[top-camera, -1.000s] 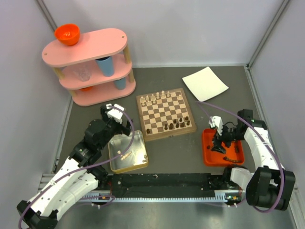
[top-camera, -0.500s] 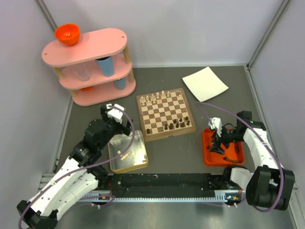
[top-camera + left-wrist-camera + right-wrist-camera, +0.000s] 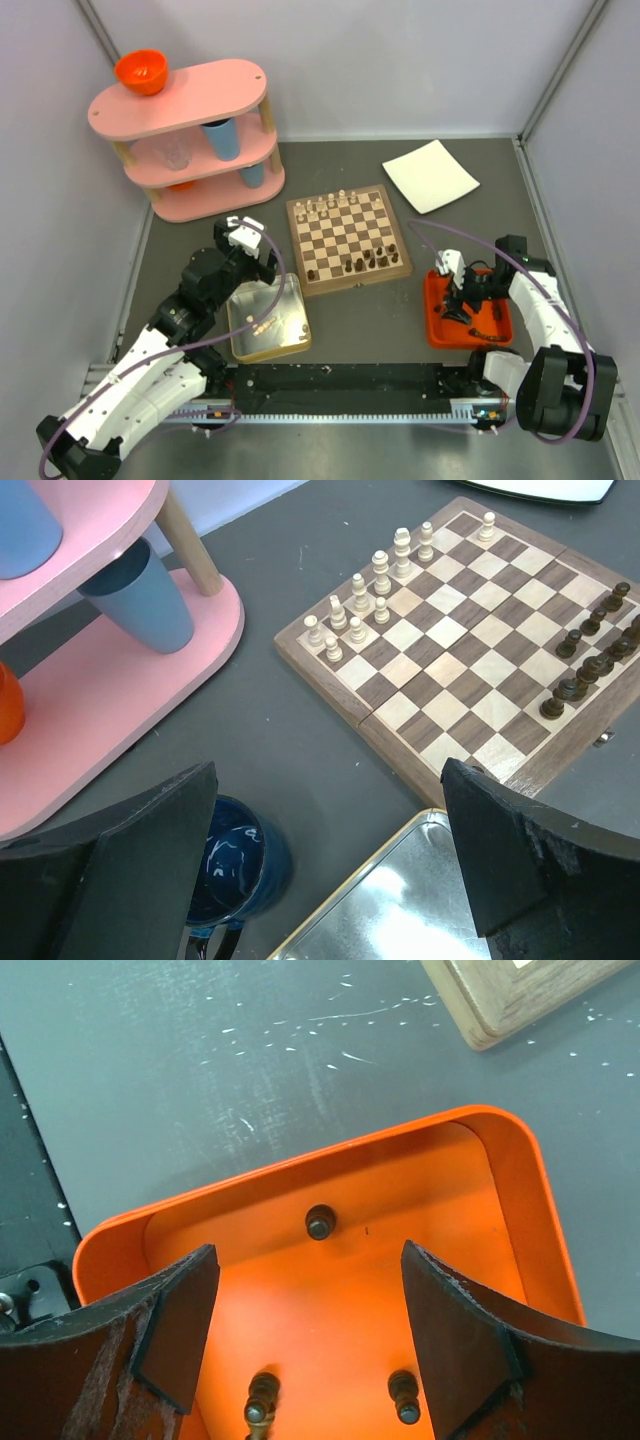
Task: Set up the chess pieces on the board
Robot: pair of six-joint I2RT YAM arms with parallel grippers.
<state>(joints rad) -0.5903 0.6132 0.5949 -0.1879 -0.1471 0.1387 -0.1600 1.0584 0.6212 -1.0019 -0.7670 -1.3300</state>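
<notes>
Currently the left gripper (image 3: pixel 255 255) is hovering between the silver tin (image 3: pixel 240 340) and the pink shelf (image 3: pixel 180 105), its jaws standing wide apart and holding nothing. The right gripper (image 3: pixel 462 303) is hanging over the orange tray (image 3: pixel 432 325), its jaws likewise spread with nothing clamped between them. The board (image 3: pixel 348 240) is lying at mid-table. Pale chessmen (image 3: pixel 328 207) are standing along its far edge, and dark chessmen (image 3: pixel 368 264) are clustering at its near right corner.

Only the left wrist view is showing a blue mug (image 3: pixel 235 860) just beside the tin's corner; the white marks on it are too blurred to read. Only the right wrist view is resolving three dark pieces (image 3: pixel 318 1222) lying in the tray: one ahead of the fingertips and two nearer the camera, between the fingers. Only the top view is showing in full an orange bowl (image 3: pixel 140 70) on the shelf and a white square sheet (image 3: pixel 430 175) beyond the board.
</notes>
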